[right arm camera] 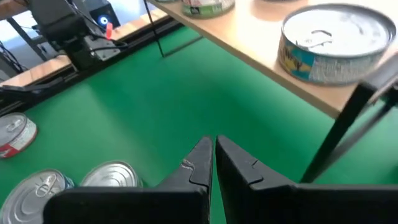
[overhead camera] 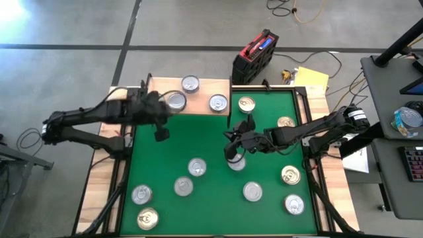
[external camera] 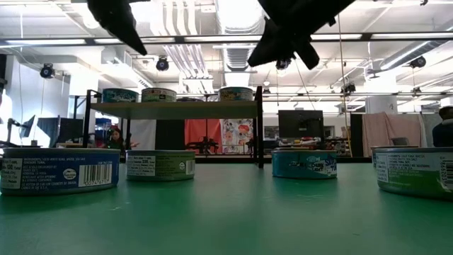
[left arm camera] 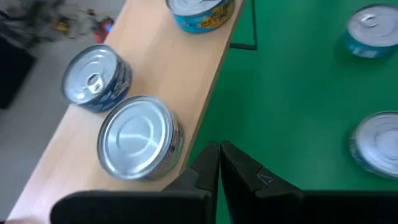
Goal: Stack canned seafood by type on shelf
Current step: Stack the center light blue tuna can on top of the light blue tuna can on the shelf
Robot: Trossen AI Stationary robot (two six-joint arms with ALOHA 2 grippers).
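The shelf [overhead camera: 198, 94] is a light-wood board on thin black legs, standing at the far left of the green mat [overhead camera: 198, 142]. Four tins rest flat on it [overhead camera: 190, 83] [overhead camera: 176, 101] [overhead camera: 218, 102]. In the left wrist view, one of them [left arm camera: 138, 137] shows a plain lid near the board's edge. Several more tins lie flat on the mat, silver-topped [overhead camera: 197, 166] and gold-topped [overhead camera: 290, 174]. My left gripper [left arm camera: 219, 155] is shut and empty, hovering over the mat beside the shelf's near edge. My right gripper [right arm camera: 213, 148] is shut and empty above mid-mat, close to a silver tin [overhead camera: 236, 162].
A black shelf leg [right arm camera: 336, 134] stands close in front of my right gripper. Gold-topped tins [overhead camera: 246, 104] [overhead camera: 285, 122] sit right of the shelf. A red and black case [overhead camera: 254, 56] lies beyond the table's far edge. The mat between shelf and tins is bare.
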